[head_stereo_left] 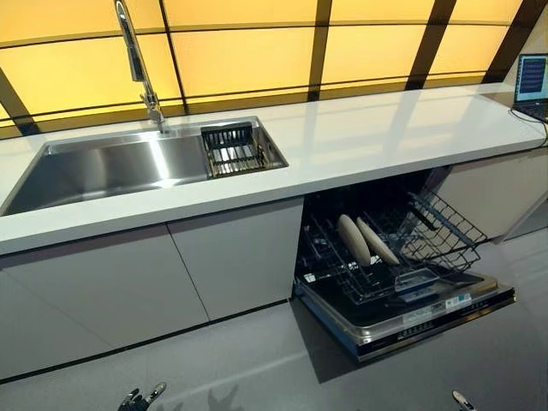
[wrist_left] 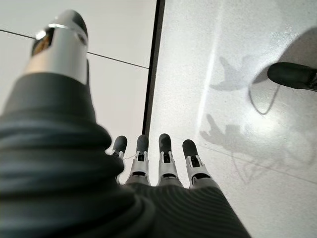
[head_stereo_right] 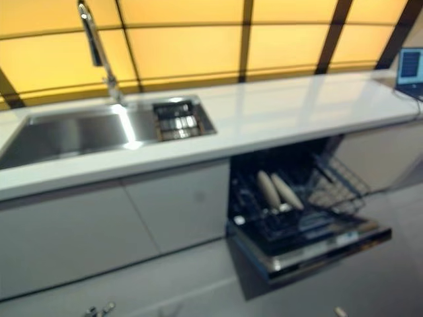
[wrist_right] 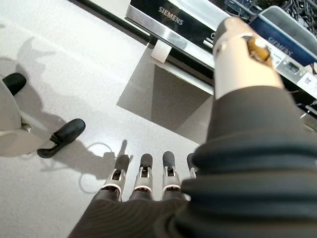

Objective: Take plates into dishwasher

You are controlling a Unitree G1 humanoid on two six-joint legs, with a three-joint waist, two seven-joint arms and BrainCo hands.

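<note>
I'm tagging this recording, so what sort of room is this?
Most likely a kitchen: a stainless sink with a tall faucet set in a white countertop, and an open dishwasher whose rack holds two plates.

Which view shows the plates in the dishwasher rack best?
The left eye view: two plates stand on edge side by side in the lower rack, clearly outlined. The right eye view shows the same pair, less crisply. The right wrist view catches the dishwasher door and the edge of the rack, but no plates; the left wrist view shows none.
</note>
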